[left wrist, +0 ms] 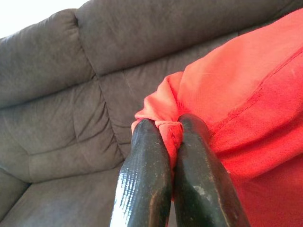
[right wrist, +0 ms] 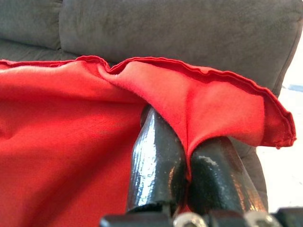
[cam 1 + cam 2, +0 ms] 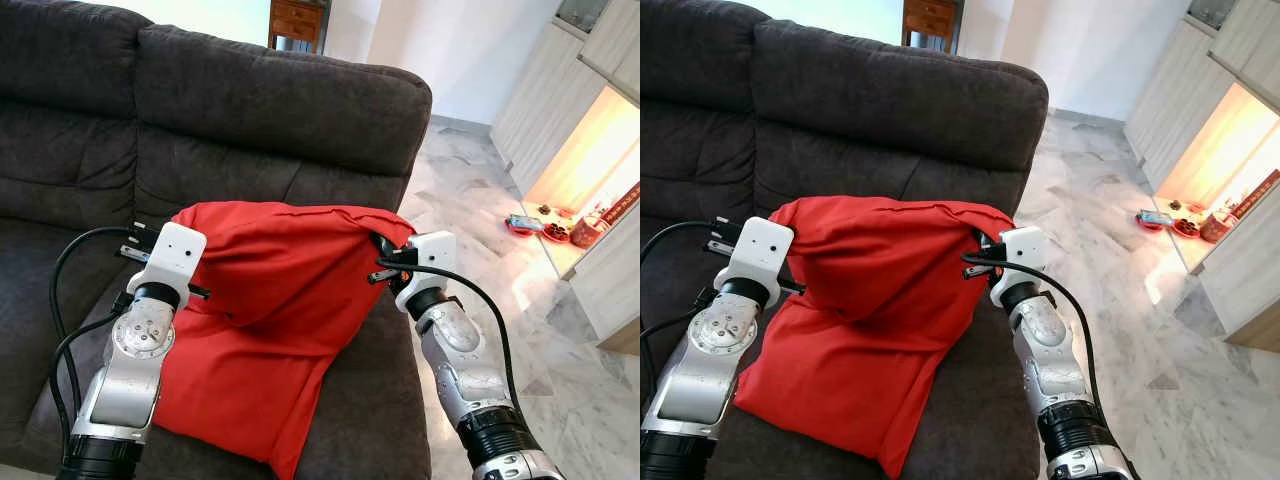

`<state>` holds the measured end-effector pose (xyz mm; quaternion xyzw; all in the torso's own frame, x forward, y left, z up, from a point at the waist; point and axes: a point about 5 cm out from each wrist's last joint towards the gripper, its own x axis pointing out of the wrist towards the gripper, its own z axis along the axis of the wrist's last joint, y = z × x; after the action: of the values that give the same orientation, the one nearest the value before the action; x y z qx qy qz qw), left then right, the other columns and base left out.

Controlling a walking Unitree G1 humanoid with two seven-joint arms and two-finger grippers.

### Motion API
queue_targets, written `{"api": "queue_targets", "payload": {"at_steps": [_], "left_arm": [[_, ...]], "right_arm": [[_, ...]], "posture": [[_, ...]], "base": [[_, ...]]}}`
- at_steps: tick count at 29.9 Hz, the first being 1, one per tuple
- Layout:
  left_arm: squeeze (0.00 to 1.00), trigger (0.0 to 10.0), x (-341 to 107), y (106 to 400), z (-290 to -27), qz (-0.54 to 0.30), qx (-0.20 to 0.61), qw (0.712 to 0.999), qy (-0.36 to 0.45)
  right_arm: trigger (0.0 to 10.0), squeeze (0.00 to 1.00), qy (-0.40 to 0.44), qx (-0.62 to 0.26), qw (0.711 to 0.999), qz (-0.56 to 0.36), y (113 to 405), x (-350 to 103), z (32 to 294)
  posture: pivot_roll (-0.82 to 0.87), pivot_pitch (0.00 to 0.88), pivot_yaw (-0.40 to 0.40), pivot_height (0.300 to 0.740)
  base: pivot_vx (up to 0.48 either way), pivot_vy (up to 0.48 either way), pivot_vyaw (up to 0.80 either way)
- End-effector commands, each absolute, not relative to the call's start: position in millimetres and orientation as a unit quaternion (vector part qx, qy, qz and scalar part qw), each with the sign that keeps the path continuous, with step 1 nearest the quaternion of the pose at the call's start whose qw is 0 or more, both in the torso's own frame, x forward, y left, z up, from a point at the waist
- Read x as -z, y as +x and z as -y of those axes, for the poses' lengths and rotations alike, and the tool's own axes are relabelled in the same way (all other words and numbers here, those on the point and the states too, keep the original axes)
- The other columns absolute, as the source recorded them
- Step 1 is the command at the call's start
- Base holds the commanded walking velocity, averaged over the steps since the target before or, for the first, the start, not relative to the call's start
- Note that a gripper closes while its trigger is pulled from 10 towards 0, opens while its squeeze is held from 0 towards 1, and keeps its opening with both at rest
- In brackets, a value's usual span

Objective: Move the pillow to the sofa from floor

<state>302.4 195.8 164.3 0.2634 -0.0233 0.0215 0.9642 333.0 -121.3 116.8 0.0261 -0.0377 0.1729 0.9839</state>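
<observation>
Left gripper (image 1: 168, 130): fingers pressed together, pinching bunched corner of red pillow (image 3: 270, 320). Right gripper (image 2: 187, 163): fingers closed tight on fabric fold at pillow's other upper corner, hem ruffled above fingertips. Pillow held up between both grippers over dark grey sofa (image 3: 250, 110), top edge stretched across in front of backrest, lower end sagging onto seat cushion. Long axis runs down from backrest toward front edge of seat, lower corner pointing toward robot. Marble floor (image 3: 480, 200) to robot's right.

No legible text or labels.
</observation>
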Motion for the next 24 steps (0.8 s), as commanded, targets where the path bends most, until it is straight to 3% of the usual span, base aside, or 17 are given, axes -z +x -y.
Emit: {"api": "queue_targets", "payload": {"at_steps": [1, 2, 3, 4, 18, 19, 21, 22, 24], "left_arm": [[1.0, 10.0, -160.0, 301.8, -193.2, 0.017, -0.023, 0.963, 0.269], [1.0, 10.0, -160.0, 302.0, -193.5, 0.017, -0.024, 0.963, 0.269], [1.0, 10.0, -160.1, 302.3, -193.8, 0.017, -0.026, 0.962, 0.27], [1.0, 10.0, -160.4, 302.6, -193.8, 0.018, -0.028, 0.963, 0.269], [1.0, 10.0, -164.4, 304.8, -190.1, 0.031, -0.026, 0.962, 0.27], [1.0, 10.0, -164.7, 304.7, -189.8, 0.032, -0.026, 0.962, 0.271], [1.0, 10.0, -164.8, 304.7, -189.7, 0.032, -0.027, 0.962, 0.271], [1.0, 10.0, -164.3, 304.5, -189.2, 0.032, -0.026, 0.962, 0.271], [1.0, 10.0, -161.4, 303.8, -186.8, 0.029, -0.022, 0.963, 0.267]], "right_arm": [[10.0, 0.0, 0.025, -0.166, 0.985, 0.044, 332.2, -116.6, 127.5], [10.0, 0.0, 0.027, -0.167, 0.985, 0.044, 332.4, -117.1, 127.6], [10.0, 0.7, 0.029, -0.168, 0.984, 0.044, 332.5, -117.4, 127.8], [10.0, 1.0, 0.028, -0.168, 0.984, 0.045, 332.5, -117.6, 127.7], [10.0, 1.0, 0.026, -0.164, 0.985, 0.053, 333.5, -119.8, 128.1], [10.0, 0.56, 0.024, -0.161, 0.985, 0.053, 333.3, -119.0, 128.7], [10.0, 0.56, 0.022, -0.159, 0.986, 0.052, 333.1, -118.3, 129.4], [10.0, 0.0, 0.021, -0.155, 0.986, 0.05, 333.0, -117.1, 130.4], [10.0, 0.0, 0.018, -0.136, 0.99, 0.04, 332.8, -111.3, 135.8]], "posture": [[0.22, 0.0, -0.186, 0.74], [0.22, 0.0, -0.186, 0.74], [0.22, 0.0, -0.186, 0.74], [0.22, 0.0, -0.186, 0.74], [0.22, 0.0, -0.184, 0.74], [0.22, 0.0, -0.184, 0.74], [0.22, 0.0, -0.184, 0.74], [0.22, 0.0, -0.184, 0.74], [0.21, 0.0, -0.183, 0.74]], "base": [[0.0, 0.0, 0.0], [0.0, 0.0, 0.0], [0.0, 0.0, 0.0], [0.0, 0.0, 0.0], [0.0, 0.0, 0.0], [0.0, 0.0, 0.0], [0.0, 0.0, 0.0], [0.0, 0.0, 0.0], [0.0, 0.0, 0.0]]}}
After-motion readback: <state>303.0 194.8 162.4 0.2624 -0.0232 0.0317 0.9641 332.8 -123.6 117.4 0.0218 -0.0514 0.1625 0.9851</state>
